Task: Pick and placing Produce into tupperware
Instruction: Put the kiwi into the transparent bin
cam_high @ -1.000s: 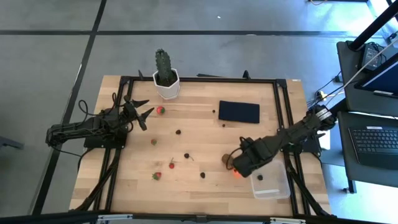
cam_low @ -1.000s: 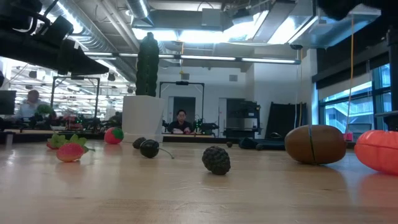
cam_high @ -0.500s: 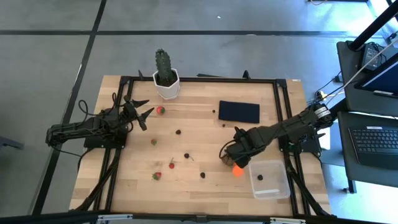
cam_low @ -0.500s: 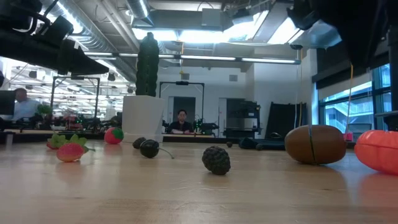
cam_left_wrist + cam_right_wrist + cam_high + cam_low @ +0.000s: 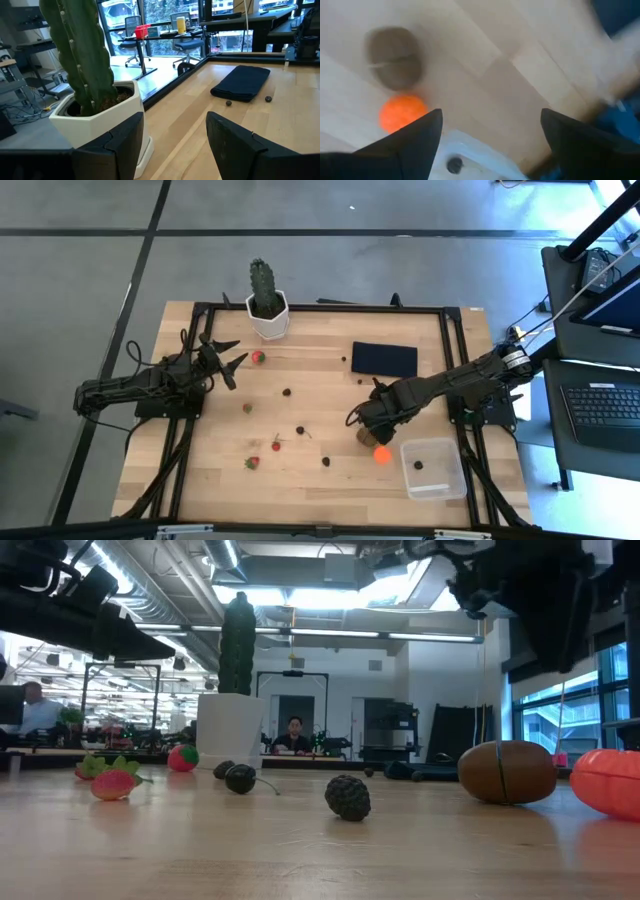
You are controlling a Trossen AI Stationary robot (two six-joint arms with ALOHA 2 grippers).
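The produce lies scattered on the wooden table: an orange ball (image 5: 381, 454) (image 5: 402, 112), a brown kiwi-like oval (image 5: 366, 438) (image 5: 395, 57), strawberries (image 5: 258, 357) (image 5: 252, 463) and small dark berries (image 5: 299, 430) (image 5: 325, 461). The clear tupperware (image 5: 433, 468) stands near the table's right near corner with one dark berry (image 5: 454, 164) inside. My right gripper (image 5: 362, 420) (image 5: 490, 117) hovers open above the table on the kiwi's far-right side, touching nothing. My left gripper (image 5: 226, 361) (image 5: 175, 125) waits open at the table's left, near a strawberry and the cactus pot.
A green cactus in a white pot (image 5: 267, 305) (image 5: 95, 110) stands at the far edge. A flat black rectangle (image 5: 384, 359) lies right of the middle. In the low view the kiwi (image 5: 507, 772) and orange ball (image 5: 612, 782) sit at the right, and a berry (image 5: 348, 797) sits in the middle.
My right gripper has moved from over the orange ball, beside the tupperware, toward the table's far-left. The orange ball now lies uncovered on the table. The left arm has kept still.
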